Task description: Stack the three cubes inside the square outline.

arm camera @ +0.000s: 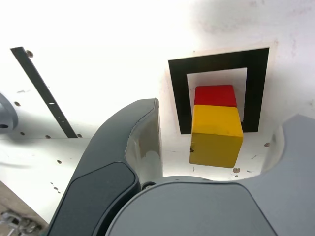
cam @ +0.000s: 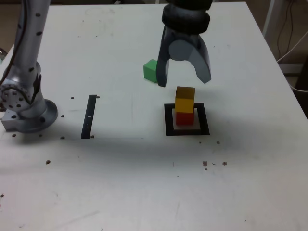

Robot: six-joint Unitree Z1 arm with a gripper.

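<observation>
Showing 1 yellow cube between spread jaws, atop 1 red cube, jaws apart from it

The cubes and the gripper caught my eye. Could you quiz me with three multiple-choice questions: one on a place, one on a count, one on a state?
1. Where is the yellow cube?
A) On the red cube
B) On the black strip
C) Beside the green cube

2. How many cubes show in the exterior view?
A) Two
B) Four
C) Three

3. How is the gripper?
A) Closed on a cube
B) Open
C) Shut on nothing

Key:
1 A: yellow sits atop red, which stands inside the square outline.
2 C: red, yellow and green all show.
3 B: its jaws stand wide apart, touching no cube.
</observation>
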